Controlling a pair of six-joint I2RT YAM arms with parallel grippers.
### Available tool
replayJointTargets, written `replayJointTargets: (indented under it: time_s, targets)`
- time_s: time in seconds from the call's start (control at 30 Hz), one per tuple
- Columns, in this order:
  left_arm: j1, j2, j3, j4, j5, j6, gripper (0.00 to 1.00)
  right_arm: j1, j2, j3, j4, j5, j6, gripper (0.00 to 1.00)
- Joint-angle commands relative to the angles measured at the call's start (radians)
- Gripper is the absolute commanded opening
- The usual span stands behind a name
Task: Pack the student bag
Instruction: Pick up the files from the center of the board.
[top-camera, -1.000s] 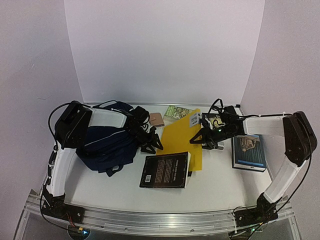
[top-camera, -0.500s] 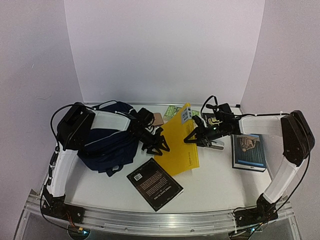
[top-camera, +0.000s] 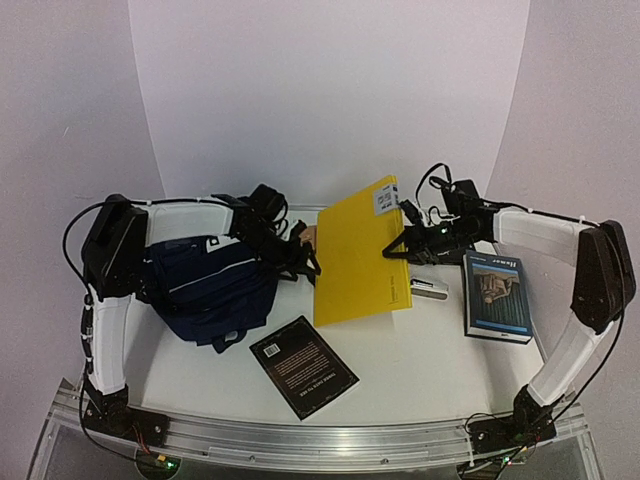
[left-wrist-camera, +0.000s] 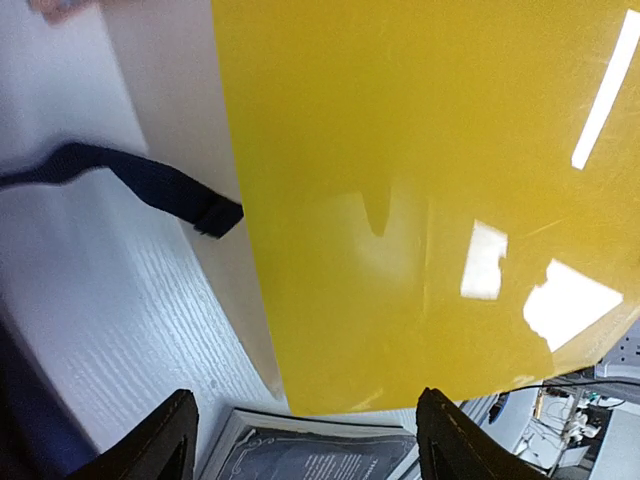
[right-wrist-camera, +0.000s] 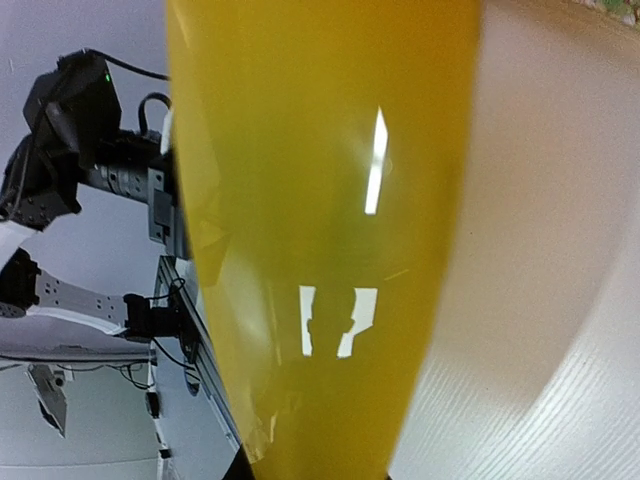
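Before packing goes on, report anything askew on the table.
The yellow folder is tipped up, not flat on the table, pinched at its right edge by the right gripper. The black book lies skewed near the front.

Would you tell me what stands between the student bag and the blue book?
In the top view, a yellow folder stands tilted between the student bag and blue book.

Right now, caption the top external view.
The right gripper holds yellow folder tilted up; left gripper open beside navy student bag.
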Motion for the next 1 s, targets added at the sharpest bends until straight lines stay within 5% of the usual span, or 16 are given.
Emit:
replayJointTargets:
  time_s: [0.0,0.4,0.7,0.77,0.9,0.97]
  targets:
    - [0.066,-0.164,0.116,-0.09,-0.021,0.155,0.76,0.002,-0.083,0.138,-0.19,-0.024,-0.27,0.0]
    - [0.054,-0.316,0.3,-0.345,0.009,0.521,0.8,0.031,-0.013,0.482,-1.062,-0.039,-1.101,0.0]
    - [-0.053,-0.325,0.281,-0.372,0.141,0.542,0.78,0.155,0.015,0.554,-1.17,-0.034,-1.21,0.0]
    - [-0.07,-0.333,0.268,-0.368,0.178,0.529,0.68,0.162,0.026,0.565,-1.173,-0.033,-1.212,0.0]
    - [-0.079,-0.373,0.203,-0.344,0.251,0.479,0.3,0.162,0.055,0.589,-1.176,-0.017,-1.203,0.01]
    - [-0.079,-0.389,0.186,-0.341,0.263,0.45,0.14,0.162,0.068,0.598,-1.178,-0.013,-1.188,0.1]
